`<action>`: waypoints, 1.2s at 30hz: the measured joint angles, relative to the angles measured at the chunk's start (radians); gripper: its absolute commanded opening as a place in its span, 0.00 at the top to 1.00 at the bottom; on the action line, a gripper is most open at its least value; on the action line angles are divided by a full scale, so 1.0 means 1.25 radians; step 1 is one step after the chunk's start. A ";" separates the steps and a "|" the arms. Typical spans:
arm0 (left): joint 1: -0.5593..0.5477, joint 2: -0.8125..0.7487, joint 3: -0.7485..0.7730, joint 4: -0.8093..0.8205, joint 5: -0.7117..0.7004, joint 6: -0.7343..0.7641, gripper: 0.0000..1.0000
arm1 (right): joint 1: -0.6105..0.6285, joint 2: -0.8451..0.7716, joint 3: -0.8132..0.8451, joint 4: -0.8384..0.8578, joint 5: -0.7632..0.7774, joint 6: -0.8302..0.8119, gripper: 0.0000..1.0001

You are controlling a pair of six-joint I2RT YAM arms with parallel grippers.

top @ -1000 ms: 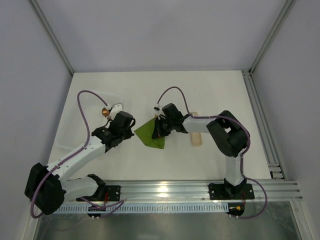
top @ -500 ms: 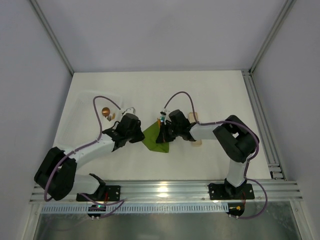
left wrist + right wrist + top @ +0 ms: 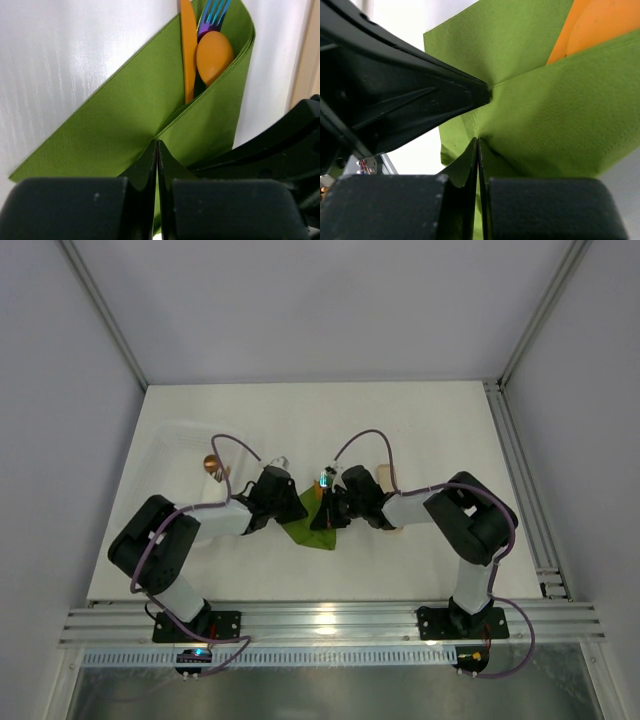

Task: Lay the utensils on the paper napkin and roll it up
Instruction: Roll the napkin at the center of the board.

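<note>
The olive-green paper napkin [image 3: 314,528] lies folded into a narrow wedge between the two arms at mid table. In the left wrist view the napkin [image 3: 115,125] wraps the utensils: an orange knife [image 3: 187,50], an orange spoon [image 3: 214,55] and an iridescent fork [image 3: 214,15] stick out of its far end. My left gripper [image 3: 297,504] is shut on the napkin's left flap, with its tips at the fold [image 3: 157,144]. My right gripper [image 3: 322,512] is shut on the right flap [image 3: 478,141], where an orange utensil [image 3: 600,25] shows under the napkin [image 3: 555,115]. The two grippers almost touch.
A pale wooden block [image 3: 393,525] lies just right of the napkin, mostly under the right arm. A copper-coloured round piece [image 3: 211,464] sits in a clear tray [image 3: 150,475] at the left. A metal rail [image 3: 330,620] runs along the near edge.
The left arm has swung right, bringing its gripper up against the napkin beside the right gripper. The napkin now looks narrower and more folded; the right gripper has shifted slightly towards me.
</note>
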 measured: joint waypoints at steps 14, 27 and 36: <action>-0.009 0.038 0.005 0.041 -0.006 -0.023 1.00 | 0.000 -0.009 -0.009 0.003 -0.002 0.008 0.96; -0.015 0.050 0.005 0.066 -0.043 -0.066 1.00 | -0.029 -0.137 -0.132 0.017 -0.066 0.036 0.96; -0.018 0.047 -0.014 0.097 -0.055 -0.083 1.00 | -0.070 -0.093 -0.238 0.287 -0.174 0.168 0.96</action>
